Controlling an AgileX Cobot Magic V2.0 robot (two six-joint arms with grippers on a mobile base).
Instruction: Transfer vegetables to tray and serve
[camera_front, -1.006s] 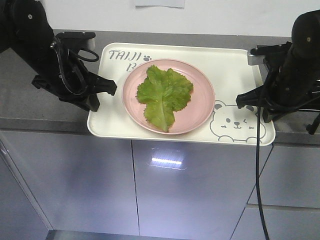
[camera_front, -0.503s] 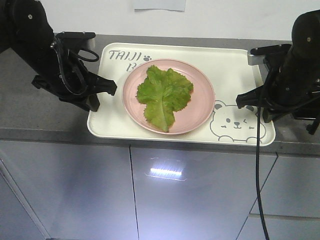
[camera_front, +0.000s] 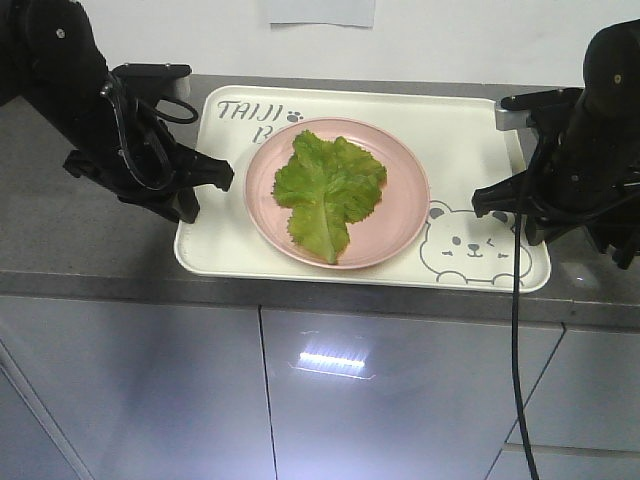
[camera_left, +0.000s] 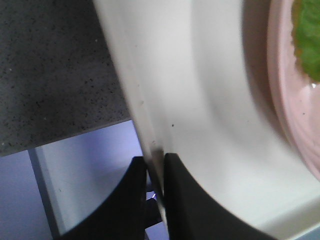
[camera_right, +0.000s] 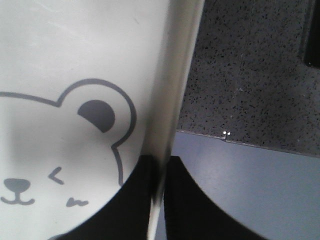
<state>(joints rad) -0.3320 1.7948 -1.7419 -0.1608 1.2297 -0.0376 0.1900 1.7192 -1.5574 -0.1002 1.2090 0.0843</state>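
Green lettuce leaf (camera_front: 328, 190) lies on a round pink plate (camera_front: 400, 215) on a cream bear-printed tray (camera_front: 460, 130) held above the grey worktop's front edge — left fingers (camera_left: 182, 200) clamp the tray's left rim, right fingers (camera_right: 132, 200) clamp its right rim.

Lettering (camera_front: 255, 112) at the tray's (camera_front: 460, 130) far left corner: second line was covered by the pink plate (camera_front: 405, 215) after its first letter. Left wrist view: tray rim was blurred near the lens; plate and lettuce leaf (camera_left: 309, 45) were cut by the right edge. Right wrist view: bear face (camera_right: 75, 150) was cut at the left and bottom edges; rim was blurred there too.
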